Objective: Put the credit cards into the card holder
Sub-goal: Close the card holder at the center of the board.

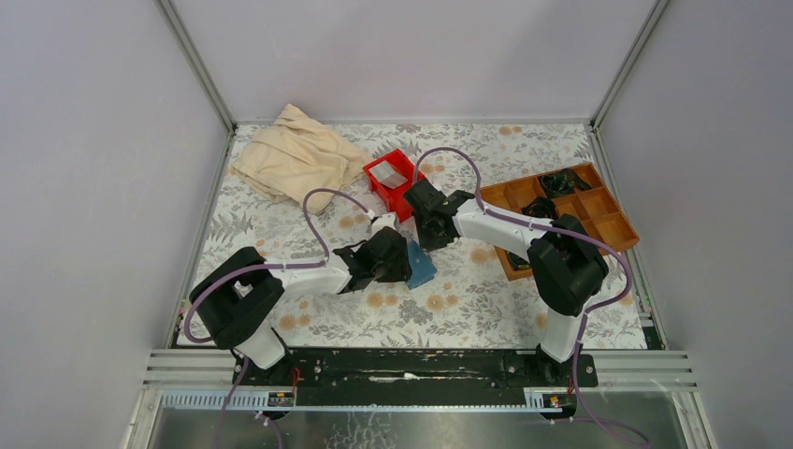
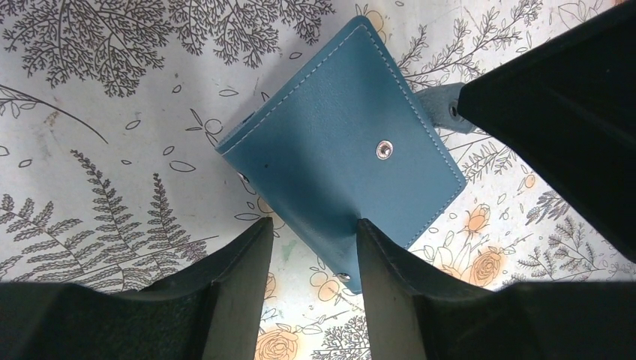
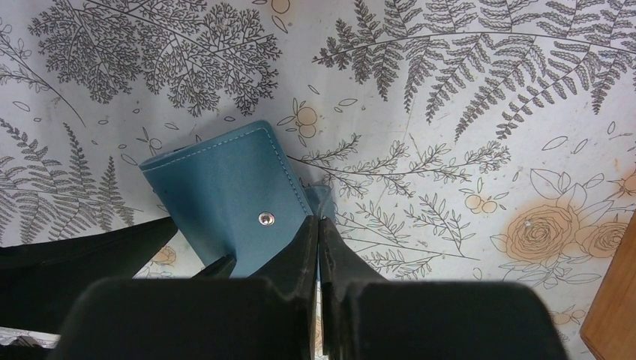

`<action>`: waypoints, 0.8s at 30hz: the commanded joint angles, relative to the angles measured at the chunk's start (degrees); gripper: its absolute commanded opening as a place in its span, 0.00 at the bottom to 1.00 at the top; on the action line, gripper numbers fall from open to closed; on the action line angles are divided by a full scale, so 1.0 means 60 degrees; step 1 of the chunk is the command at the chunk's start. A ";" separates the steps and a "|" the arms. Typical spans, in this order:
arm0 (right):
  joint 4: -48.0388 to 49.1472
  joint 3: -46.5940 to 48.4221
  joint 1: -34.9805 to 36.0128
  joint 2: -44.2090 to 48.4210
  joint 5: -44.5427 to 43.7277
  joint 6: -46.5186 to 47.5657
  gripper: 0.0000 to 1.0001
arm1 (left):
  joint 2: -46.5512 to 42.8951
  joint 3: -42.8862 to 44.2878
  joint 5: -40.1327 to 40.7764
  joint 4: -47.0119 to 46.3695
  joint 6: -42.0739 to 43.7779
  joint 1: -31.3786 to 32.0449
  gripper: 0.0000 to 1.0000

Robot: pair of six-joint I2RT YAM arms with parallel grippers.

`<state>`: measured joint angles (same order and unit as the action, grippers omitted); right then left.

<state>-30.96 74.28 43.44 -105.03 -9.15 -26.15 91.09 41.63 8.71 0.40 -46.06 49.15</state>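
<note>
Step in hand, we judge: opening the flat teal-blue soft folding card holder (image 2: 345, 150), lying shut on the floral-patterned desk (image 2: 112, 187). Right claw (image 3: 318, 223) shut, empty, over its snap tab (image 3: 326, 198); left claw (image 2: 313, 229) partly open, astride its near corner. Next: steady the body, open it.

Grey walls (image 1: 411, 56) enclose a floral (ferns, roses) tabletop (image 1: 468, 309).

Counted one teal-blue soft folding wallet (image 1: 420, 265); one red plastic bin (image 1: 404, 202); one crumpled beige cloth (image 1: 295, 154); one brown wooden compartment tray (image 1: 612, 227). Inside bin, pale cards (image 1: 393, 176): number was unclear.
</note>
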 commanded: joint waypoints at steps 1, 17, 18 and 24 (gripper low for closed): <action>-0.0004 0.0242 0.0083 0.0322 0.0269 0.0052 0.03 | 0.0273 -0.0372 -0.0123 0.0062 -0.0085 0.0060 0.52; 0.0065 0.0337 0.0740 -0.0206 0.0259 0.0076 0.00 | 0.0285 -0.0519 -0.0145 -0.0067 -0.0159 0.0001 0.51; 0.0066 0.0331 0.0754 -0.0247 0.0229 0.0090 0.00 | 0.0289 -0.0521 -0.0146 -0.0067 -0.0160 0.0002 0.51; 0.0154 0.0283 0.0812 -0.0356 0.0247 0.0099 0.00 | 0.0272 -0.0557 -0.0151 -0.0067 -0.0181 -0.0013 0.51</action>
<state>-30.44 74.30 47.37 -106.80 -8.03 -25.96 91.09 40.45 8.73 -2.31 -46.96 49.08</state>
